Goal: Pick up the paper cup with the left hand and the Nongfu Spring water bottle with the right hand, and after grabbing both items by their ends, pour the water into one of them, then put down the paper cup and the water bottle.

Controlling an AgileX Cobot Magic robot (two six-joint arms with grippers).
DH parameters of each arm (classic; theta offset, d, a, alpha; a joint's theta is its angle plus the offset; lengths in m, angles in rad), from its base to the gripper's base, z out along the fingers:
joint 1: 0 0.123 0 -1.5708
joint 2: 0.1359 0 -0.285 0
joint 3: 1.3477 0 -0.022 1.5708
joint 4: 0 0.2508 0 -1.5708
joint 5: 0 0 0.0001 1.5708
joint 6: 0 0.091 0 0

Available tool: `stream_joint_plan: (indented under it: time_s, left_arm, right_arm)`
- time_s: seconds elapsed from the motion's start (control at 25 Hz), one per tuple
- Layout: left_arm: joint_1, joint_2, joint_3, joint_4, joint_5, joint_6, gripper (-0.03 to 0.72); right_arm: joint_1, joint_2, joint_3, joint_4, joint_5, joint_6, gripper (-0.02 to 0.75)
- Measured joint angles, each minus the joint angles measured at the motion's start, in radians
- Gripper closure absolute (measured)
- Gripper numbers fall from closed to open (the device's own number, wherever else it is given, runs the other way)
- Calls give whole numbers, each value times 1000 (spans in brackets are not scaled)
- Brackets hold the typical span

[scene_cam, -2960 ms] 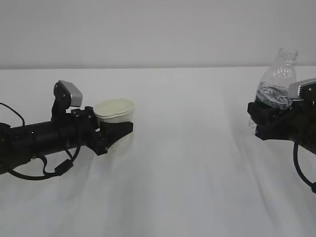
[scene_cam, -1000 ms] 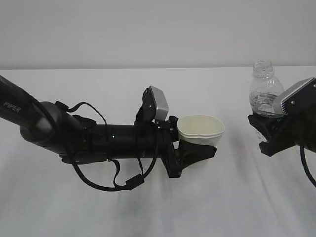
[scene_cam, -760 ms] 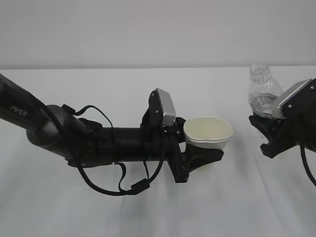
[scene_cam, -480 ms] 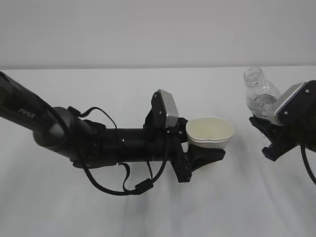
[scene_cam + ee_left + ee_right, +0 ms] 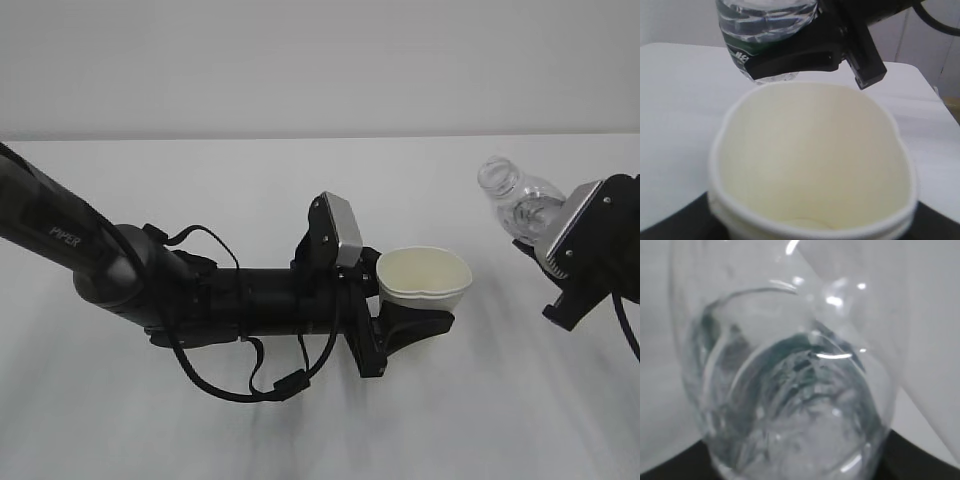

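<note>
Two hands each hold one item above the white surface point(image 5: 300, 440). At 9 o'clock of the bottle, the left hand point(image 5: 405, 325) grips the paper cup point(image 5: 425, 280) upright. The right hand point(image 5: 560, 270) clamps the Nongfu Spring water bottle point(image 5: 520, 205), its mouth tilted toward 10 o'clock, apart from the cup.

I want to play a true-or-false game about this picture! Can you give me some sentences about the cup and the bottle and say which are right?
1. The paper cup is held by the left gripper. True.
2. The cup is full of water. False: its inside looks empty and dry.
3. The water bottle is tipped, its open mouth leaning toward the cup. True.
4. The bottle has a cap on. False: its mouth is open, with no cap.
5. The bottle stands on the table. False: the right gripper holds it up in the air.
</note>
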Motion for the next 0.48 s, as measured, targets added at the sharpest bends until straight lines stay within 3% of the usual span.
stream_joint_plan:
  time_s: [0.48]
  left_arm:
    - [0,0,0,-2,-30,2,256]
  right_arm:
    - [0,0,0,75,0,-209,360]
